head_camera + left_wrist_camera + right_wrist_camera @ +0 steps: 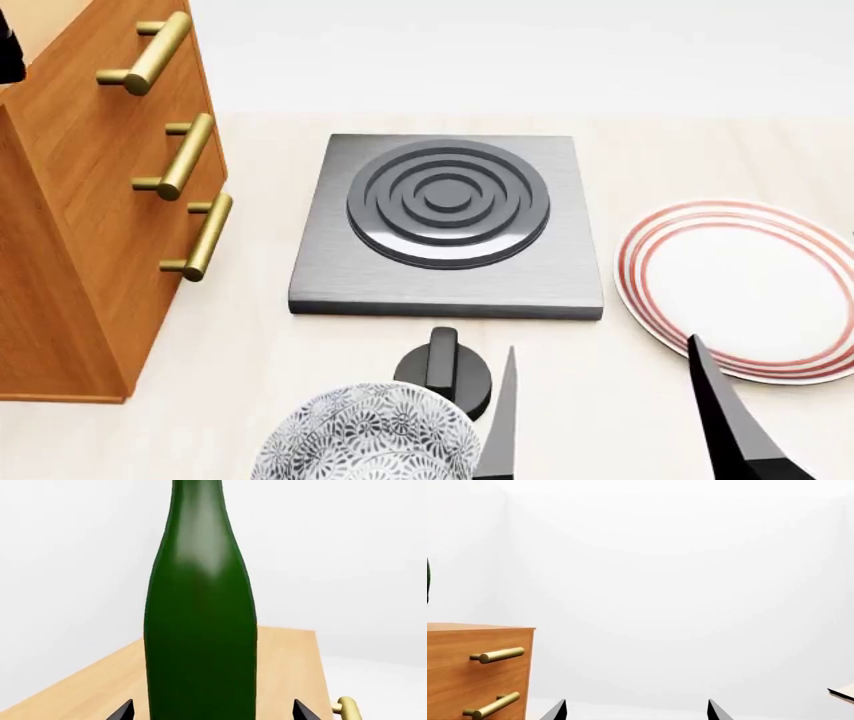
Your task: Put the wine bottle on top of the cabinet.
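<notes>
The big brown cabinet [80,230] stands left of the stove plate [447,225]. The green wine bottle [200,630] sits between the left gripper [210,711] tips (grip unclear) above the cabinet top. The right gripper [601,420] is spread wide, holding nothing.

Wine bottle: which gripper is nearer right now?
Left. The left gripper has the wine bottle between its fingertips, above the cabinet top. The right gripper is apart, low by the plate.
</notes>
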Available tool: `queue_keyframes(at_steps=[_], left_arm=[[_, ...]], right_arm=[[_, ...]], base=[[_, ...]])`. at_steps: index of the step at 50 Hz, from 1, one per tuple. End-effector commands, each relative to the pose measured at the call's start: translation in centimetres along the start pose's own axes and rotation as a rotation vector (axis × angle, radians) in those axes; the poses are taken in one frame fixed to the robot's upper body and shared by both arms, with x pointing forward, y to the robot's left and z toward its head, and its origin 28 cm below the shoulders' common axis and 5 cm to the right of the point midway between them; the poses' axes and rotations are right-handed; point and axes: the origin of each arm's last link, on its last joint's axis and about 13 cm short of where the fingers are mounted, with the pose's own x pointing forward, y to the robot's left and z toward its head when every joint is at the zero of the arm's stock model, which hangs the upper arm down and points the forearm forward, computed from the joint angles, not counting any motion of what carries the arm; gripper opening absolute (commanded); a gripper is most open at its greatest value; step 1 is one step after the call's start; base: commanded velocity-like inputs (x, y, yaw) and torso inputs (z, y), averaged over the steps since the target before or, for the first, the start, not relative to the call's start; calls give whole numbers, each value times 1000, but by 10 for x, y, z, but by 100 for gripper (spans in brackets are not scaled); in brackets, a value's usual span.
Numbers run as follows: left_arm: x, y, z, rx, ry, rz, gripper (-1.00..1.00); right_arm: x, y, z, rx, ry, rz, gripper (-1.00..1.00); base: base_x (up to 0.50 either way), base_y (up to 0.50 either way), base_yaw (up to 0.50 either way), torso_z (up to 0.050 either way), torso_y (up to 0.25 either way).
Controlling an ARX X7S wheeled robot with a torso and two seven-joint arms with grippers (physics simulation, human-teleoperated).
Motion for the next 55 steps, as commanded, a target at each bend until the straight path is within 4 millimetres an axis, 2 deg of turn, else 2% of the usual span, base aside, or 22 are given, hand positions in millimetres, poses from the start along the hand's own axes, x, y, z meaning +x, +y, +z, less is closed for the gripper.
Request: queue_keyframes(at_steps=[1,9,16,20,25,32,36,43,53,55], left_arm=[[-18,-2,-4,29,-48,-52,100],[-38,0,-1,17,-111,-85,100],[-62,1,-11,52,-156,-114,100],[-76,1,-17,133,-212,-103,100],[-102,0,-34,138,-235,-115,100],[-129,-4,-47,147,-257,-159,100],[-148,-8,-64,110,-226,-188,100],[-178,-12,-80,77,-204,-210,100],[-215,-25,-108,92,-168,-315,100],[-219,-27,-116,42,-132,-327,100]], right_arm=[[0,1,0,1,1,3,100],[0,1,0,1,0,4,100],[-1,2,0,0,2,9,100],[0,2,-1,-1,2,10,100],[-1,2,0,-1,1,9,100],[-1,2,1,-1,0,12,100],[-1,2,1,0,-1,12,100],[-1,2,2,1,-3,12,100],[-1,2,2,1,-5,14,100],[-1,2,2,1,-6,15,100]], base=[[0,0,0,0,0],[0,0,0,0,0],[0,0,0,0,0],[0,0,0,0,0],[0,0,0,0,0],[0,0,0,0,0],[0,0,0,0,0],[0,0,0,0,0],[0,0,0,0,0],[0,0,0,0,0]])
